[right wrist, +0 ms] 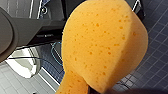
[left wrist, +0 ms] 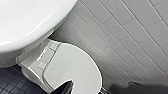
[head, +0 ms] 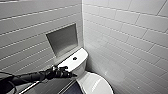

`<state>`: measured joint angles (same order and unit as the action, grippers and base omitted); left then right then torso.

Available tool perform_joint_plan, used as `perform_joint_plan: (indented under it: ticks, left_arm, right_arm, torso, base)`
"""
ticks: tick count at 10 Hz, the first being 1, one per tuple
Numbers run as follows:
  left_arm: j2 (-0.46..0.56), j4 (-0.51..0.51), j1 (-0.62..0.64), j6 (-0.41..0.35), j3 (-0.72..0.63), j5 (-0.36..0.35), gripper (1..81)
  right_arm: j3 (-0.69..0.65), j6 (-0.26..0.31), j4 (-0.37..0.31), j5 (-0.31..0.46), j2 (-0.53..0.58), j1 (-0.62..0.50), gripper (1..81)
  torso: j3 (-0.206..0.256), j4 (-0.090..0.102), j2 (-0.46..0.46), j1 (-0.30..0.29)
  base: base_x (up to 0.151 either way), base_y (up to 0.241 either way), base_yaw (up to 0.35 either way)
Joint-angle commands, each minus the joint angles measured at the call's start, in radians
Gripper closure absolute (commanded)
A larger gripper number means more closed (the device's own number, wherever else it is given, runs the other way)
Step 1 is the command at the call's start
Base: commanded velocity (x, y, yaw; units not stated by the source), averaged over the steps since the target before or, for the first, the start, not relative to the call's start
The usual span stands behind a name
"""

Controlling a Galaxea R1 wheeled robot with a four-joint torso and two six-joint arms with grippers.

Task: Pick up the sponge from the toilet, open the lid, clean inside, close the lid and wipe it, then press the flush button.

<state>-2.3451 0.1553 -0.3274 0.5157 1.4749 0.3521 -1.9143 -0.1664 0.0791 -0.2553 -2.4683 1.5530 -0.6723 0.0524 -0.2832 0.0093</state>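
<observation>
The white toilet point(head: 85, 75) stands in the corner of the tiled walls, its lid point(head: 96, 85) down over the bowl. The dark flush button point(head: 75, 58) sits in the middle of the tank top. My left gripper point(head: 68, 74) reaches in from the left and hovers open at the tank's front edge, holding nothing. In the left wrist view the tank point(left wrist: 25, 22) looms close, the shut lid point(left wrist: 72, 67) lies below it, and one dark fingertip point(left wrist: 66, 87) shows. The orange sponge point(right wrist: 105, 45) is pinched in my right gripper point(right wrist: 96, 90), above the dark floor.
A recessed niche point(head: 63, 40) is set in the left wall above the tank. White tiled walls point(head: 130, 37) close in behind and to the right of the toilet. Dark small-tiled floor point(head: 72, 88) lies to the left of the bowl, and a metal rail point(head: 30, 87) runs beneath my left arm.
</observation>
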Motion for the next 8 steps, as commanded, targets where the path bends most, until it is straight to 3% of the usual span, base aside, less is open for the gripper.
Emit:
perform_joint_plan:
  ticks: [1,4,8]
  left_arm:
    - [-0.031,-0.014,0.207,0.058,0.047,0.074,1.0]
    - [-0.083,-0.014,0.317,0.093,0.122,0.131,1.0]
    - [-0.197,-0.013,0.345,0.106,0.317,0.163,1.0]
  right_arm:
    - [0.026,-0.002,0.013,0.059,0.030,-0.001,81.1]
    - [0.023,-0.004,0.011,0.059,0.030,-0.001,81.1]
    - [0.037,-0.005,0.010,0.045,0.032,0.010,81.1]
  torso:
    - [0.001,0.000,0.000,0.000]
    - [-0.009,0.000,0.001,0.001]
    - [-0.009,0.000,0.001,0.001]
  base:
    - [0.000,0.000,0.000]
    - [0.000,0.000,0.000]
    - [0.000,0.000,0.000]
